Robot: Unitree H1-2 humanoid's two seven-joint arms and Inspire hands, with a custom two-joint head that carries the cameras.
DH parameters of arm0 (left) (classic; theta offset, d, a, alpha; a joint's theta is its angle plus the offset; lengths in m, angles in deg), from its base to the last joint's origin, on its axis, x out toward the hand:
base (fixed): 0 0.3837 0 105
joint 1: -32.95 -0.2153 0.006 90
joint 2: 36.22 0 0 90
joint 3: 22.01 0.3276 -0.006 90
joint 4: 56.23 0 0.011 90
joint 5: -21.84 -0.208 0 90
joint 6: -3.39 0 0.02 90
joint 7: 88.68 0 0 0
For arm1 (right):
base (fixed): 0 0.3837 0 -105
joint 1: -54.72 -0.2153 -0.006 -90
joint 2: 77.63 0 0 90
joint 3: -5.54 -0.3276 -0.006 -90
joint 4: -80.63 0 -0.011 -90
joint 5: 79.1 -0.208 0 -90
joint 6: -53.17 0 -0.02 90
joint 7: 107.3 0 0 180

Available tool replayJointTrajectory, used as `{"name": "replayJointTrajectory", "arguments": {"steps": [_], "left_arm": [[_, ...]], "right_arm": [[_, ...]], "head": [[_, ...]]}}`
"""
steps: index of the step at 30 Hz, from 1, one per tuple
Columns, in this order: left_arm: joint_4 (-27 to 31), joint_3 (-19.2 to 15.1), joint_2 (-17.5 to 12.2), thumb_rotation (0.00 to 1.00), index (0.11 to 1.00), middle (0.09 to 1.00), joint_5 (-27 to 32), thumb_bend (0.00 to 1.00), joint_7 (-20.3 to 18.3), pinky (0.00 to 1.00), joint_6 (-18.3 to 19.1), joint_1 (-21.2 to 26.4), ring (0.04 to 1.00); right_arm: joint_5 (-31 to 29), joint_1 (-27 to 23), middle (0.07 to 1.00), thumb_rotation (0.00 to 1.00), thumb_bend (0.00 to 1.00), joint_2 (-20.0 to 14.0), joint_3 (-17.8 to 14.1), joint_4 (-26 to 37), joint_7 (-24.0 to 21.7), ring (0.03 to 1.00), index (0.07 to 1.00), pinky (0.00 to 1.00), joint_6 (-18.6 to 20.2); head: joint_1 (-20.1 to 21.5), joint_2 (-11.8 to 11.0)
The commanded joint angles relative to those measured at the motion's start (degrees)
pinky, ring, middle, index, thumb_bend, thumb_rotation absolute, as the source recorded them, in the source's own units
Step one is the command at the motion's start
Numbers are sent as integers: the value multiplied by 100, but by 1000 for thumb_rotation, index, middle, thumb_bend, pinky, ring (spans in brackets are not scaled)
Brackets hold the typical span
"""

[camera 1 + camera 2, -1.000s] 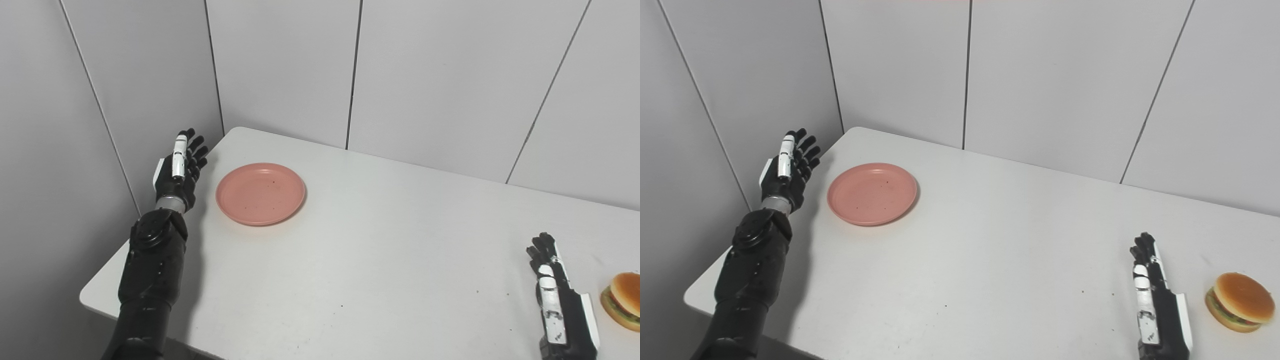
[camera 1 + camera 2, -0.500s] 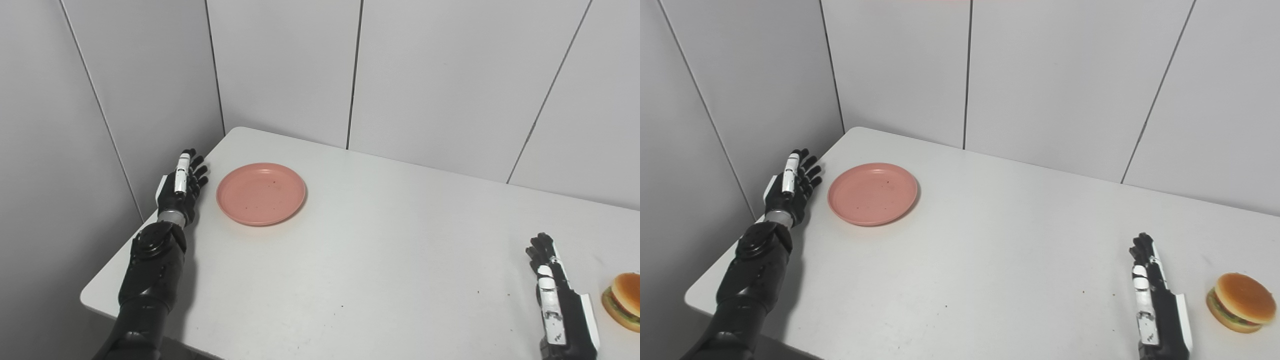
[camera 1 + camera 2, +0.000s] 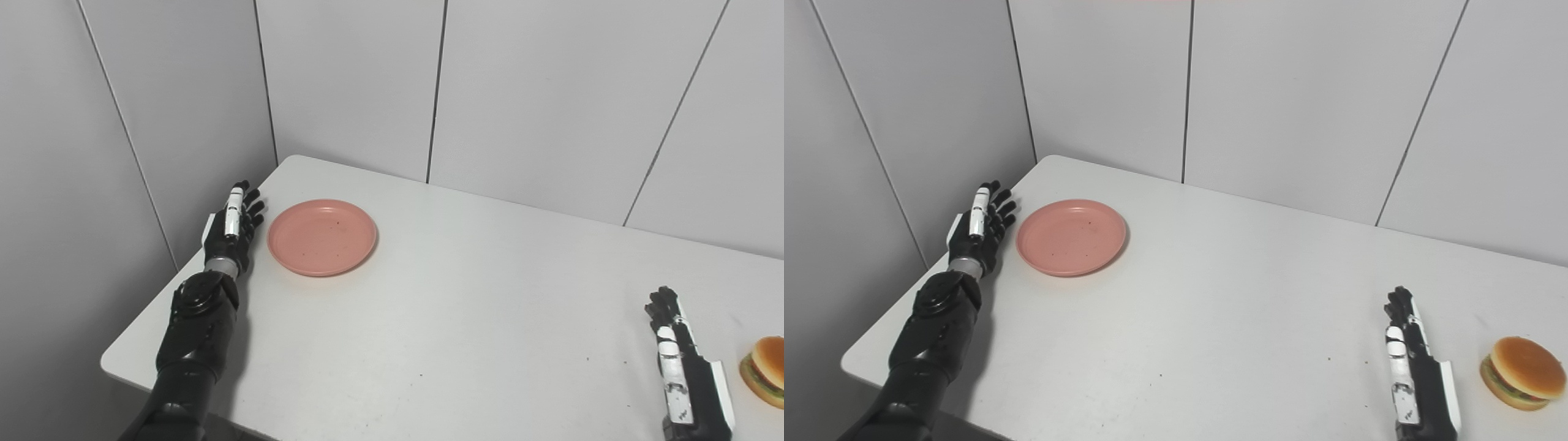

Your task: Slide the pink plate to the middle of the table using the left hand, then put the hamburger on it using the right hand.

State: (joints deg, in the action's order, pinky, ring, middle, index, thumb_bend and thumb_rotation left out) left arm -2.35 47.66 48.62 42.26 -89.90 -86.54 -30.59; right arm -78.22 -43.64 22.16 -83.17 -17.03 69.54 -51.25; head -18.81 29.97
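The pink plate (image 3: pixel 322 236) lies on the white table (image 3: pixel 465 318) near its far left corner. My left hand (image 3: pixel 233 227) is just left of the plate, edge-on with fingers straight and apart, open; a narrow gap seems to separate it from the rim. The hamburger (image 3: pixel 1522 372) sits near the right edge of the table. My right hand (image 3: pixel 1415 370) rests edge-on on the table a little to the left of the hamburger, fingers stretched forward, open and holding nothing.
Grey panelled walls (image 3: pixel 520 92) close in behind the table and along its left side, close to my left arm (image 3: pixel 193 343). A few small dark specks dot the tabletop.
My left hand has come down and moved right, ending close beside the plate's left rim. The plate, hamburger and right hand have kept their places; the view shifted slightly.
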Motion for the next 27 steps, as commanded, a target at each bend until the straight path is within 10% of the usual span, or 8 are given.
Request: {"name": "replayJointTrajectory", "arguments": {"steps": [1, 27], "left_arm": [[178, 114, 52, 1000, 918, 921, -91, 354, -22, 927, 95, 175, 911], [618, 316, 802, 1000, 896, 904, 113, 347, -208, 927, 620, -14, 899]], "right_arm": [[11, 497, 953, 1000, 118, 32, -11, -320, 34, 947, 962, 996, -5], [53, 470, 950, 1000, 119, 137, 7, -321, 48, 945, 957, 978, -89]], "head": [[7, 11], [290, 183]]}}
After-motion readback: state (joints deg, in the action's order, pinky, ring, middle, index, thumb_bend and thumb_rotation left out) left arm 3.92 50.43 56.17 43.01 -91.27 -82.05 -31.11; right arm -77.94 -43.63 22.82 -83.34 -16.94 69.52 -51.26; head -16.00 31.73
